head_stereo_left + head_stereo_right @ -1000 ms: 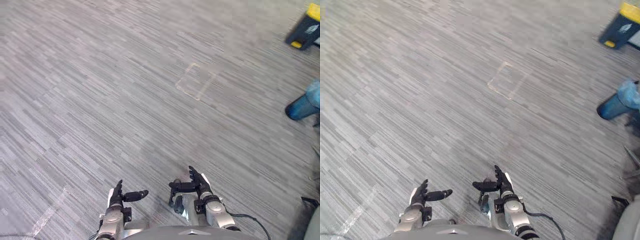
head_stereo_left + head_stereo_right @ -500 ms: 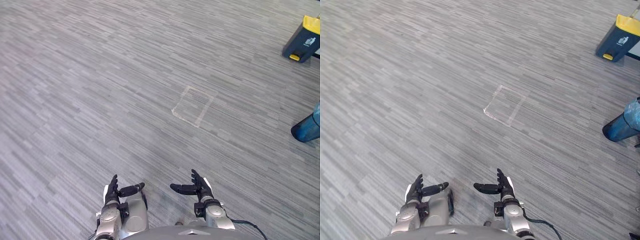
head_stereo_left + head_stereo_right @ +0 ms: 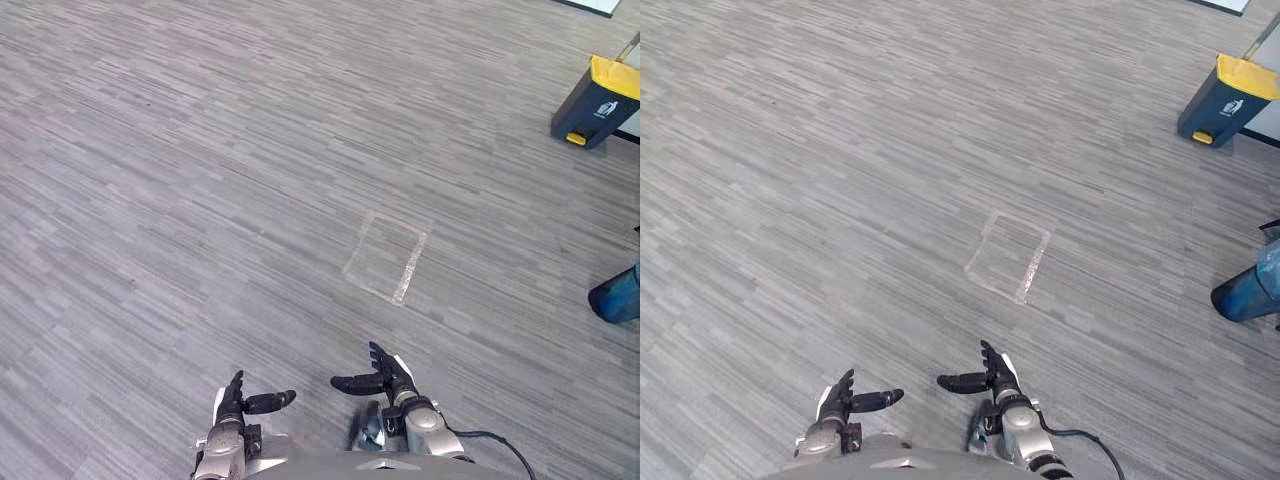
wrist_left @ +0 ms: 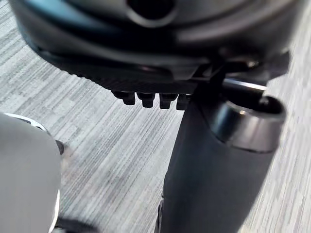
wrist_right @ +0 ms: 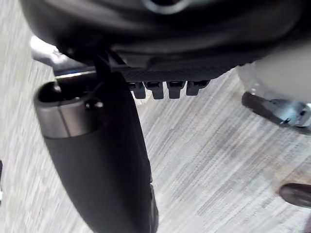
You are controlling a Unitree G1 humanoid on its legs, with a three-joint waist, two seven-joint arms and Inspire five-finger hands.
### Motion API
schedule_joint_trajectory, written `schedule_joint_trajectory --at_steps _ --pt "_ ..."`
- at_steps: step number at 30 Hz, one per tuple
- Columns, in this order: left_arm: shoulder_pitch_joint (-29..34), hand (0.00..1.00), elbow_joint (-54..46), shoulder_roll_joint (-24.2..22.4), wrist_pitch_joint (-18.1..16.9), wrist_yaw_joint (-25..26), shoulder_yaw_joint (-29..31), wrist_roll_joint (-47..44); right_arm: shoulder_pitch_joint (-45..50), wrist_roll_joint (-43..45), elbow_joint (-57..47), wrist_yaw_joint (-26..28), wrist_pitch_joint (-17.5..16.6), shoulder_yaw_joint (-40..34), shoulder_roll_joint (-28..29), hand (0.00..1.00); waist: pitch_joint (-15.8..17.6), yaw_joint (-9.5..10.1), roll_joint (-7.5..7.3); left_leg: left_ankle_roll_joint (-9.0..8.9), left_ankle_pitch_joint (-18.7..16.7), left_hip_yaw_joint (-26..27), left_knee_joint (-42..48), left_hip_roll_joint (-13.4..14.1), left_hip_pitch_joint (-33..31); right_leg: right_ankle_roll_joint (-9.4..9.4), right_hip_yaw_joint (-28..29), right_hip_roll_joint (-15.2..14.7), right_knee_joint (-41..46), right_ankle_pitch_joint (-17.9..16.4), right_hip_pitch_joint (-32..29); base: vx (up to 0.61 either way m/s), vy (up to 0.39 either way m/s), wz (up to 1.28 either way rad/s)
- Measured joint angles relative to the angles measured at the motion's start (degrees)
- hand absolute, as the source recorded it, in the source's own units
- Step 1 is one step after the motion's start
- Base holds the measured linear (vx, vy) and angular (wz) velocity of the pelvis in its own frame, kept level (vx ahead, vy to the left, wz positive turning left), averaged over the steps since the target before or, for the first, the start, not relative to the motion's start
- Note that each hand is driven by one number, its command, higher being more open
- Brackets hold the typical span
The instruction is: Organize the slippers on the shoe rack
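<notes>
My left hand [image 3: 236,400] hangs low over the grey striped carpet near the bottom of the eye views, fingers straight and thumb pointing inward, holding nothing. My right hand [image 3: 388,378] is beside it, also open and empty, thumb pointing toward the left hand. In the left wrist view the left hand's fingers [image 4: 148,98] stick out straight above bare carpet; in the right wrist view the right hand's fingers [image 5: 166,88] do the same.
A taped rectangle [image 3: 385,256] marks the carpet ahead of the hands. A dark blue bin with a yellow lid [image 3: 598,99] stands at the far right. A blue container is at the right edge.
The camera has turned, so the floor marking and bin shifted in the picture. Both hands stay open and low, at about the same height as before.
</notes>
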Motion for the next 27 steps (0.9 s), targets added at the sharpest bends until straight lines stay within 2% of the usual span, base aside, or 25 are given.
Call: schedule_joint_trajectory --at_steps 1,2,3,4,5,6,7,8,9,10,12,13,15,16,17,18,19,20,21,22,23,24,25,27 --pt "-0.66 1.00 0.89 -0.57 0.20 -0.10 0.16 0.32 -0.74 -0.05 0.94 0.01 0.09 0.25 -0.94 1.00 -0.20 0.50 1.49 -1.09 -0.67 -0.21 -0.01 1.79 1.66 -1.26 0.47 1.62 2.29 -0.16 0.04 0.66 -0.171 -0.02" --pt "-0.58 1.00 0.95 -1.22 0.10 -0.25 0.17 0.49 -1.52 -0.22 1.11 -0.08 0.46 0.21 -0.94 1.00 -0.91 0.51 1.81 -1.49 0.34 -0.83 1.90 2.21 0.77 -1.46 1.36 1.74 3.99 -3.61 -0.55 0.56 -0.171 -0.21" --pt "-0.62 1.00 0.99 -1.40 0.11 -0.31 0.08 0.56 -1.61 -0.23 0.96 -0.08 0.38 -0.33 -1.02 1.00 -0.80 0.19 2.31 -1.54 0.47 -1.53 3.14 2.63 0.50 -1.59 1.34 1.98 4.98 -4.80 -0.58 0.64 -0.196 -0.12" --pt "-0.61 1.00 1.12 -2.21 0.20 -0.56 0.05 1.22 -1.34 -0.22 0.95 -0.09 0.40 -1.05 -1.10 1.00 -1.20 -0.30 2.96 -2.32 0.98 -3.43 7.64 3.32 -1.21 -1.70 0.90 2.17 6.00 -6.95 -0.15 0.42 -0.147 0.06" --pt "-0.85 1.00 1.12 -2.23 0.26 -0.92 0.31 1.71 -0.86 -0.21 0.95 -0.16 0.75 -1.89 -1.10 1.00 -1.09 -0.54 3.29 -3.56 2.68 -5.64 15.46 3.93 -3.69 -1.44 0.64 2.70 5.53 -8.70 2.03 0.52 -0.188 0.09" --pt "-0.92 1.00 1.03 -2.42 0.41 -0.99 0.70 1.71 0.26 -0.18 0.13 -0.16 1.25 -2.03 -1.08 1.00 -0.97 -0.48 3.60 -5.86 5.93 -7.04 23.72 4.87 -6.30 -1.44 0.49 3.61 3.81 -9.41 5.07 0.50 -0.176 0.09" --pt "-0.83 1.00 0.70 -2.86 0.40 -0.99 2.21 2.17 1.75 -0.02 -1.60 -0.26 1.27 -2.02 -1.23 1.00 -0.96 -0.23 3.81 -9.15 9.43 -7.98 35.69 6.61 -10.82 -1.55 0.56 4.83 0.48 -9.90 9.66 0.57 -0.185 0.04" --pt "-0.71 1.00 0.32 -2.99 0.40 -0.96 2.66 2.37 2.32 0.05 -2.25 -0.46 1.27 -2.06 -1.21 1.00 -0.98 -0.08 3.84 -9.06 8.32 -7.70 39.92 7.46 -12.65 -1.56 0.59 5.32 -0.65 -10.14 11.31 0.44 -0.123 -0.03" --pt "-0.28 1.00 -0.78 -2.74 0.31 -0.91 2.89 2.61 2.90 0.20 -2.92 -0.58 1.23 -2.12 -0.93 1.00 -1.06 0.10 3.51 -8.04 5.73 -6.70 46.13 8.71 -16.44 -1.68 0.98 6.03 -2.70 -10.57 14.48 0.33 -0.079 -0.13" --pt "-0.26 1.00 -1.48 -2.57 0.33 -0.99 3.30 2.64 2.93 0.28 -2.93 -0.53 1.19 -2.55 -0.61 1.00 -1.28 0.33 3.04 -6.99 3.81 -5.82 47.38 8.80 -19.46 -1.58 1.45 6.22 -4.45 -10.62 16.68 0.31 -0.043 -0.31" --pt "-0.28 1.00 -2.56 -2.48 0.12 -0.86 3.81 2.56 1.86 0.46 -2.29 -0.63 1.19 -2.62 -0.64 1.00 -1.05 0.94 2.24 -4.46 0.15 -3.87 39.67 7.19 -23.78 -1.46 4.40 6.07 -6.85 -10.54 20.10 0.44 0.045 -0.64" --pt "-0.45 1.00 -2.87 -2.60 -0.01 -0.74 3.78 2.56 1.16 0.46 -2.27 -0.78 1.21 -2.93 -0.62 1.00 -1.00 1.70 2.21 -4.08 -0.73 -5.15 32.63 5.50 -25.20 -1.44 6.65 5.78 -7.37 -10.53 20.90 0.35 0.107 -0.83" --pt "-0.87 1.00 -3.06 -2.54 -0.37 -0.76 3.74 2.58 0.69 0.44 -2.23 -1.17 1.20 -3.47 -0.24 1.00 -0.53 2.51 1.78 -4.08 -0.16 -9.92 20.70 2.24 -26.52 -0.66 9.71 4.57 -7.98 -10.98 22.52 0.29 0.173 -0.98" --pt "-0.93 1.00 -3.06 -2.63 -0.65 -0.54 3.70 2.51 0.83 0.41 -2.12 -1.39 1.12 -3.71 -0.44 1.00 -0.36 2.73 2.09 -4.23 4.36 -14.53 11.47 0.66 -26.82 2.30 11.82 3.95 -8.20 -12.77 23.99 0.41 0.285 -0.95" --pt "-1.07 1.00 -2.85 -2.84 -0.69 -0.36 3.65 2.37 0.98 0.39 -1.66 -1.48 1.09 -3.73 -0.76 1.00 -0.16 2.72 2.70 -4.44 9.40 -15.08 10.74 1.10 -26.50 3.36 12.75 4.11 -8.18 -13.42 24.84 0.36 0.270 -0.77" --pt "-1.21 1.00 -2.19 -2.88 -0.59 -0.17 3.83 2.02 1.03 0.35 -0.27 -1.63 1.14 -3.78 -1.06 1.00 -0.39 2.76 2.92 -3.21 12.43 -14.94 11.08 1.07 -25.48 4.18 14.01 4.01 -8.08 -14.06 25.84 0.44 0.332 -0.45" --pt "-1.74 1.00 -1.59 -1.88 -0.49 -0.03 3.63 2.03 1.12 0.28 0.98 -1.79 1.58 -3.73 -0.48 1.00 -0.52 2.77 1.63 -3.29 10.67 -13.53 11.99 0.12 -24.92 4.92 14.67 2.25 -7.94 -14.63 26.17 0.44 0.330 -0.63" --pt "-2.03 1.00 -1.48 -1.18 -0.26 -0.26 3.67 1.55 1.61 -0.01 1.74 -1.64 1.73 -3.72 -0.07 1.00 -1.01 2.90 0.00 -2.01 6.39 -11.18 15.57 -0.69 -25.06 5.83 16.73 0.55 -6.30 -15.61 25.87 0.42 0.317 -0.57" --pt "-2.03 1.00 -1.29 -1.19 -0.23 -0.26 3.68 1.46 1.76 -0.04 1.86 -1.64 1.84 -3.75 -0.09 1.00 -1.05 2.90 0.04 -1.57 5.24 -10.51 16.51 -0.75 -24.83 6.08 17.29 0.19 -5.11 -15.85 25.66 0.27 0.215 -0.70" --pt "-2.01 1.00 -0.87 -1.37 -0.12 -0.25 3.76 1.41 1.94 -0.31 2.24 -1.62 1.99 -3.98 -0.15 1.00 -1.08 2.85 0.36 -0.80 3.56 -8.79 17.15 -0.73 -23.59 6.71 17.76 -0.66 -0.81 -16.26 24.23 0.30 0.262 -0.72" --pt "-2.02 1.00 -0.41 -1.58 -0.07 -0.17 3.78 1.35 1.77 -0.73 2.35 -1.55 2.44 -4.55 -0.21 1.00 -0.88 2.88 0.72 0.52 3.06 -6.37 16.15 -0.67 -20.95 6.97 17.77 -1.60 7.58 -16.40 21.12 0.29 0.267 -0.71" --pt "-2.01 1.00 -0.33 -1.60 -0.05 -0.17 3.78 1.31 1.70 -0.76 2.36 -1.54 2.43 -4.66 -0.21 1.00 -0.82 2.94 0.73 0.73 3.02 -5.72 15.73 -0.73 -20.10 6.99 17.67 -2.08 9.99 -16.38 20.08 0.34 0.314 -0.95" --pt "-1.73 1.00 0.33 -1.49 0.07 -0.15 3.57 1.35 1.30 -0.80 2.36 -1.38 2.34 -4.63 -0.14 1.00 -0.62 2.78 0.91 2.37 2.11 -2.38 13.32 -1.36 -14.80 7.46 15.38 -5.54 23.91 -15.30 15.16 0.27 0.232 -0.76" --pt "-1.57 1.00 1.11 -1.32 0.16 -0.13 3.27 1.35 0.84 -0.86 2.71 -1.18 2.17 -4.24 -0.07 1.00 -0.54 2.06 1.30 3.17 1.60 -1.10 11.13 -1.45 -10.48 5.78 10.67 -7.59 29.41 -17.28 13.38 0.24 0.162 -0.53"
